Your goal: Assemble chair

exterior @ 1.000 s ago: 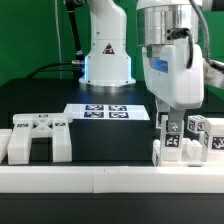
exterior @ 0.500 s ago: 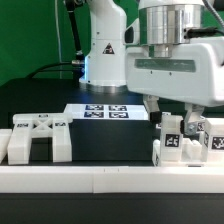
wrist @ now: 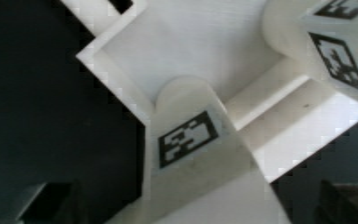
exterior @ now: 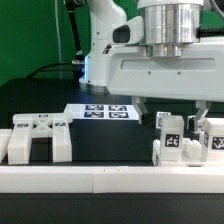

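Note:
Chair parts are chunky white pieces with square tags. One group [exterior: 36,136] stands at the exterior view's left near the front edge. Another group [exterior: 181,143] stands at the exterior view's right. My gripper [exterior: 172,112] hangs just above the right group, open, with one finger [exterior: 141,108] on each side of the upright tagged piece. In the wrist view a white leg with a tag [wrist: 190,136] runs between my dark fingertips [wrist: 41,202], and another tagged piece [wrist: 336,52] lies beyond it. My gripper [wrist: 194,208] is open and holds nothing.
The marker board [exterior: 103,111] lies flat on the black table behind the middle. The robot base [exterior: 105,62] stands behind it. A white ledge [exterior: 100,178] runs along the table's front edge.
My gripper has turned about its vertical axis, from side-on to broad face toward the camera, and has stayed at the same height over the right group. The parts have not moved.

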`<state>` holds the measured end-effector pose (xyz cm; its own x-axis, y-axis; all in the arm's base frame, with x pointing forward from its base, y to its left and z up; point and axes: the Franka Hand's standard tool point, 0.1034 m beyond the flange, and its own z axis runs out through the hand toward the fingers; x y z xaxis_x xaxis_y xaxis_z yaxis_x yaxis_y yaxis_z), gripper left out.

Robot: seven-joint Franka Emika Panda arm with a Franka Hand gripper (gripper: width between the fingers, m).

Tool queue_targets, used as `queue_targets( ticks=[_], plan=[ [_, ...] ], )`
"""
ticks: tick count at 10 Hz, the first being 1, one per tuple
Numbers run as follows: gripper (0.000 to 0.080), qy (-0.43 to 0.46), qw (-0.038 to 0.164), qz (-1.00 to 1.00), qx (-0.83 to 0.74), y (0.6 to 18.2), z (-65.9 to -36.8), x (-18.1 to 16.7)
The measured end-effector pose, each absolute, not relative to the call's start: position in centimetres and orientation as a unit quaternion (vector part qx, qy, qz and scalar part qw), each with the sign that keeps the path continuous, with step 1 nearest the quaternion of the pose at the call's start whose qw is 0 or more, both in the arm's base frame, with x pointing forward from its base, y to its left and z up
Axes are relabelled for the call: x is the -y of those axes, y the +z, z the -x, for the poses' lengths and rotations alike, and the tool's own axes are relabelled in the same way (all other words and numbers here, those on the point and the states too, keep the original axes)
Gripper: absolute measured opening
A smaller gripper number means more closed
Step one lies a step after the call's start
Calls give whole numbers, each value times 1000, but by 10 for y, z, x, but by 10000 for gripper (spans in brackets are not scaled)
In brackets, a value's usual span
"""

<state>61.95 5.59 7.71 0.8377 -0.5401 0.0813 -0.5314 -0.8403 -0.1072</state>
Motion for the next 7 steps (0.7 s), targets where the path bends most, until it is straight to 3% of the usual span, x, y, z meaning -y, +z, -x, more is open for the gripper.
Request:
queue_targets(
  ticks=[5,7],
  plan=[
    [649,-59,15,996,-67,75,-619,-49],
    [634,-59,14,996,-61,75,-619,-48]
  ],
)
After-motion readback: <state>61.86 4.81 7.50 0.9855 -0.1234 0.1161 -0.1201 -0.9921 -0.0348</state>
